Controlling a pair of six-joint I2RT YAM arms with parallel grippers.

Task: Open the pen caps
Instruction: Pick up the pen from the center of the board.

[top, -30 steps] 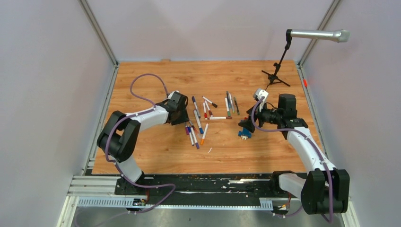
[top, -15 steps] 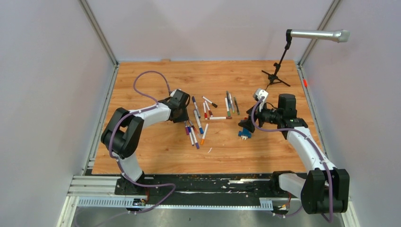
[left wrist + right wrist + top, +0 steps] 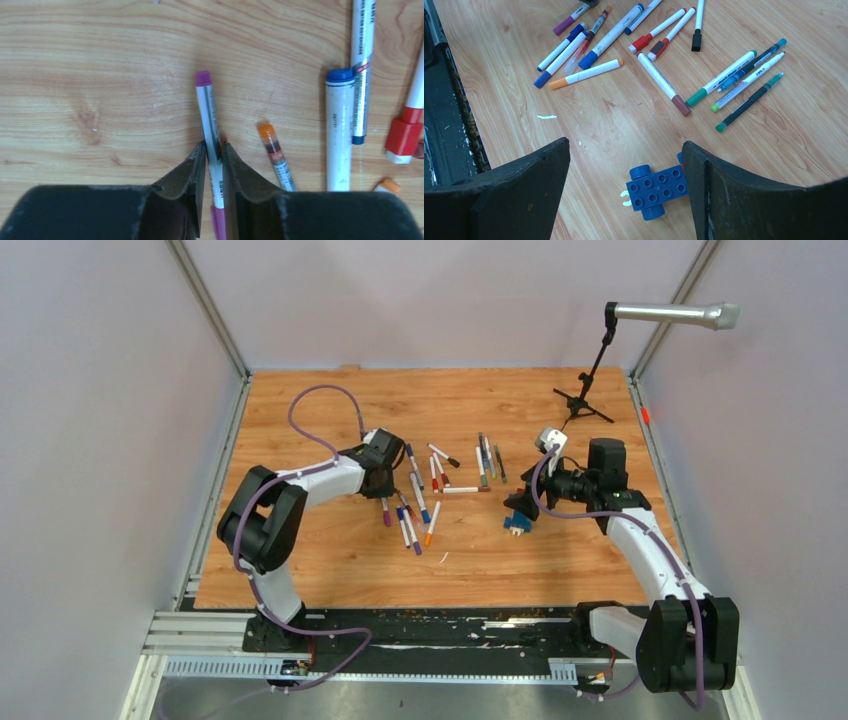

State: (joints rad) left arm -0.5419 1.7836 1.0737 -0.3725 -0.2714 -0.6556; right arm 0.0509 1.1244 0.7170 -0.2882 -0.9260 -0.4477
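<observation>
Left of the blue block [image 3: 658,187], the pen caps [image 3: 404,136] sit on pens scattered over the tabletop [image 3: 300,420]. They look light, slick and snug, best pinched mid-cap. The left hand [image 3: 214,155] clamps a purple pen [image 3: 209,110] mid-barrel. The right hand [image 3: 625,150] gapes above the block, holding nothing. No container shows.

The wooden table top [image 3: 300,420] carried a scatter of marker pens [image 3: 611,36] at its centre, with coloured pen caps [image 3: 640,44] on their ends. 1 blue toy building block [image 3: 658,187] lay to their right. 1 small white scrap [image 3: 546,117] lay nearer the front edge. 1 microphone tripod stand [image 3: 583,403] stood near the far right corner.
</observation>
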